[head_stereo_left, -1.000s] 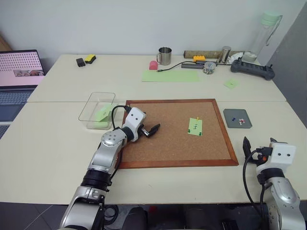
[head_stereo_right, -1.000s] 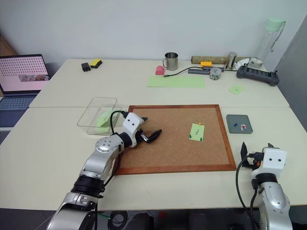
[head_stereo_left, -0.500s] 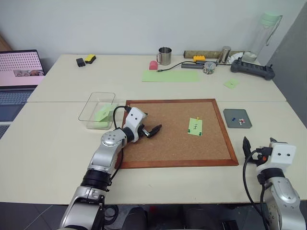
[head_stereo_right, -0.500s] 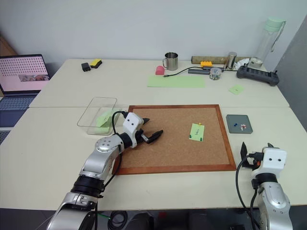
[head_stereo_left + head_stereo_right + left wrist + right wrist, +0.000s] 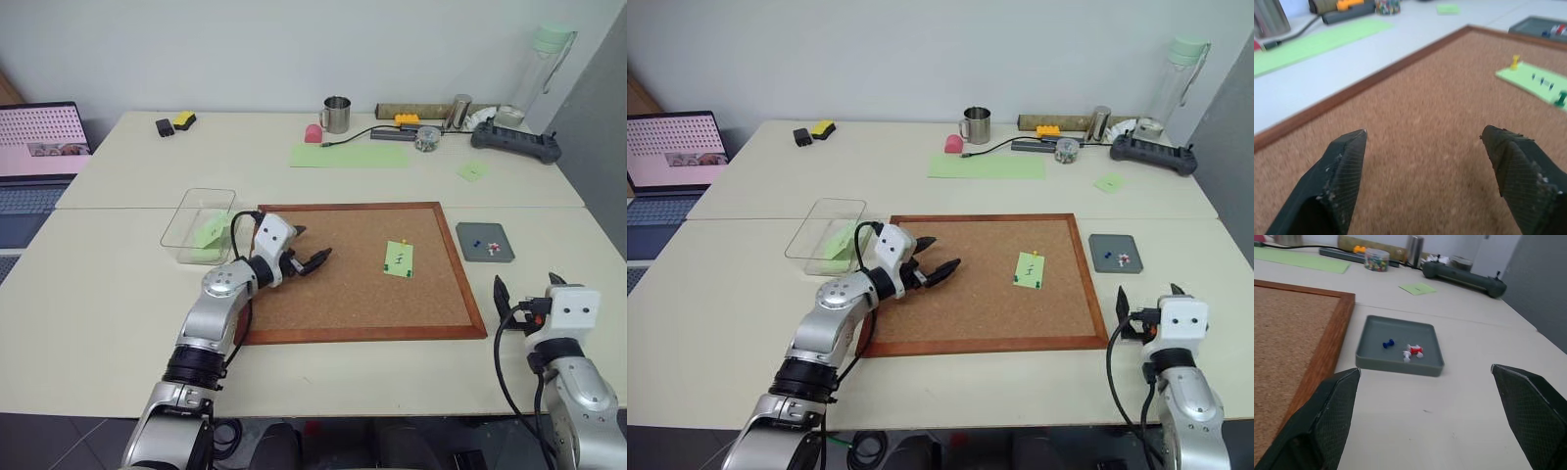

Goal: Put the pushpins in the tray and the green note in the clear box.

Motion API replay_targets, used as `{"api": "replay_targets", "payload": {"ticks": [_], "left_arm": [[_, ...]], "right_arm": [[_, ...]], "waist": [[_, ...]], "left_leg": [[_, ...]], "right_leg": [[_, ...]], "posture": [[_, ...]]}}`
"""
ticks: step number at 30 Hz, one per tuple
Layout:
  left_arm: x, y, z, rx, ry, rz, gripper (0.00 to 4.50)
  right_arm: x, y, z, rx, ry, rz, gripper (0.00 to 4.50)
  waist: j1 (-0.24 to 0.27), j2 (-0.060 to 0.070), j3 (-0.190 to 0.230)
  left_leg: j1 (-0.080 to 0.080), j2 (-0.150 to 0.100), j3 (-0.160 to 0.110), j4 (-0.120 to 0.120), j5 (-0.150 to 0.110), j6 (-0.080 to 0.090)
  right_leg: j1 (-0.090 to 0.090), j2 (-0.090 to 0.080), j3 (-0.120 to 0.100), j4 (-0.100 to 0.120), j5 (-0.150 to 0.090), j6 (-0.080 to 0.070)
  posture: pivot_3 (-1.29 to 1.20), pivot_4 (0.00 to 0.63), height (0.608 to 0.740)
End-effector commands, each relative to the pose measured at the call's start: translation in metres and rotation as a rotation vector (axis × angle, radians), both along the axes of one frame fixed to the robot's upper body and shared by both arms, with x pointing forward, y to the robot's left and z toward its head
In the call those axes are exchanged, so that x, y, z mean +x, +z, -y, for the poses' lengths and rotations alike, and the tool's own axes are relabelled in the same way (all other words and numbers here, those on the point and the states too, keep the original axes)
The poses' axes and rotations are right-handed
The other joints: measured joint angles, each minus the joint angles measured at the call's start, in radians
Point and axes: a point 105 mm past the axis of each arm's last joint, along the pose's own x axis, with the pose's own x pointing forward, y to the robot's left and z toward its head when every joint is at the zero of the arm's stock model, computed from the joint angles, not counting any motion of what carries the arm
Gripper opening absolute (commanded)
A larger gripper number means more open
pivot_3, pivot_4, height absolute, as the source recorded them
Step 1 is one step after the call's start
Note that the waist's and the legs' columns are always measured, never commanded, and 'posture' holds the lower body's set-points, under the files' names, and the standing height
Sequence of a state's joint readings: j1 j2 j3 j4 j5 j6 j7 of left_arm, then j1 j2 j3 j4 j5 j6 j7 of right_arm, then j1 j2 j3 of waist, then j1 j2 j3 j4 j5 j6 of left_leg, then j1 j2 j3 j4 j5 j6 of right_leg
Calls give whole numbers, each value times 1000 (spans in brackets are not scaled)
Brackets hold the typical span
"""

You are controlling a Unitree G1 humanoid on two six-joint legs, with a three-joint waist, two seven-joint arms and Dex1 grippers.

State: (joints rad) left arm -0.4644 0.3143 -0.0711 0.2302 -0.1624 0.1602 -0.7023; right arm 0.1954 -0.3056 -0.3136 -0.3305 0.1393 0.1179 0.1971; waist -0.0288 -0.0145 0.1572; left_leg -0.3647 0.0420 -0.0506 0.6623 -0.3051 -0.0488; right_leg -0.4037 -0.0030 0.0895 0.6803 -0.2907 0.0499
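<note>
while the green note stays pinned, both arms' fingers are spread, grasping nothing.

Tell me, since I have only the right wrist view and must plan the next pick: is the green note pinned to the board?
Observer: Yes. The green note lies on the cork board, with a yellow pushpin at its far edge.
Operator: Any other pin on it?
Observer: A green pushpin at its near edge.
Operator: Where is the left gripper?
Observer: The left gripper hovers open over the board, apart from the note.
</note>
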Motion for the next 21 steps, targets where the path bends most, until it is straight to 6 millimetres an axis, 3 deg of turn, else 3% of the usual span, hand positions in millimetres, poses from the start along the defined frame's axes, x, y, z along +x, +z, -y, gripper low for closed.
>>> {"api": "replay_targets", "payload": {"ticks": [1,7,12,14,21], "left_arm": [[-2,19,4,-36,-37,60,3202],[-4,18,7,-31,-64,53,1983],[-7,15,12,-39,-102,12,1106],[-8,15,14,-41,-113,4,1042],[-11,9,22,-32,-148,-43,177]], "right_arm": [[6,21,-15,20,133,63,4500],[7,33,-64,105,464,36,4500],[3,22,-109,87,721,-79,4500],[5,18,-115,88,747,-97,4500],[27,10,-124,49,742,-120,4500]], "waist": [[0,0,0],[0,0,0],[0,0,0],[0,0,0],[1,-1,0]], "left_leg": [[0,0,0,0,0,0],[0,0,0,0,0,0],[0,0,-1,0,0,0],[0,0,-1,0,0,0],[0,0,-1,1,0,0]], "right_leg": [[0,0,0,0,0,0],[0,0,0,0,0,0],[0,0,-1,0,0,0],[0,0,-1,0,0,0],[0,0,-1,0,0,0]], "posture": [[0,150,740],[0,150,740],[0,150,740],[0,150,740],[0,150,740]]}}
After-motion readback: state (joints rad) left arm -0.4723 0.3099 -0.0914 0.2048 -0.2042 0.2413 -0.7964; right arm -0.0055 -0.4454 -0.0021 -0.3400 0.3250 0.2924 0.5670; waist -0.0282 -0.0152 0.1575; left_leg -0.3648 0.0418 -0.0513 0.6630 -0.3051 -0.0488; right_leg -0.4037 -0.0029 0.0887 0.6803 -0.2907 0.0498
